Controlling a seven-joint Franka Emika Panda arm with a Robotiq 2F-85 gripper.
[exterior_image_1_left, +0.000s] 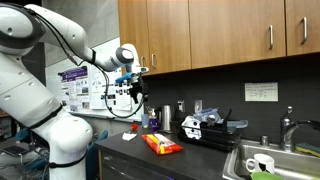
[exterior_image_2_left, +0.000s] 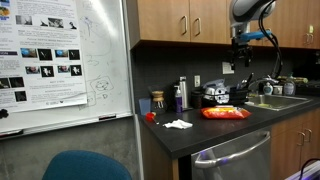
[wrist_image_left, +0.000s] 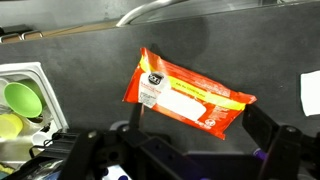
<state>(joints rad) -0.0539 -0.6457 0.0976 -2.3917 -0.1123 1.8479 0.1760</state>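
Observation:
An orange and yellow snack packet (wrist_image_left: 187, 94) lies flat on the dark countertop (wrist_image_left: 90, 60), and shows in both exterior views (exterior_image_1_left: 162, 144) (exterior_image_2_left: 225, 113). My gripper (wrist_image_left: 200, 140) is open and empty, with its two fingers spread wide on either side of the packet as seen in the wrist view. In both exterior views the gripper (exterior_image_1_left: 131, 93) (exterior_image_2_left: 243, 62) hangs well above the counter, pointing down, and touches nothing.
A sink (exterior_image_1_left: 265, 158) with a white mug and a green cup (wrist_image_left: 25, 98) lies at one end, with a faucet (exterior_image_1_left: 287, 130) behind. A black dish rack (exterior_image_1_left: 205, 128), bottles (exterior_image_2_left: 181, 95), a white tissue (exterior_image_2_left: 178, 124) and a small red object (exterior_image_2_left: 150, 116) are on the counter. Cabinets hang overhead.

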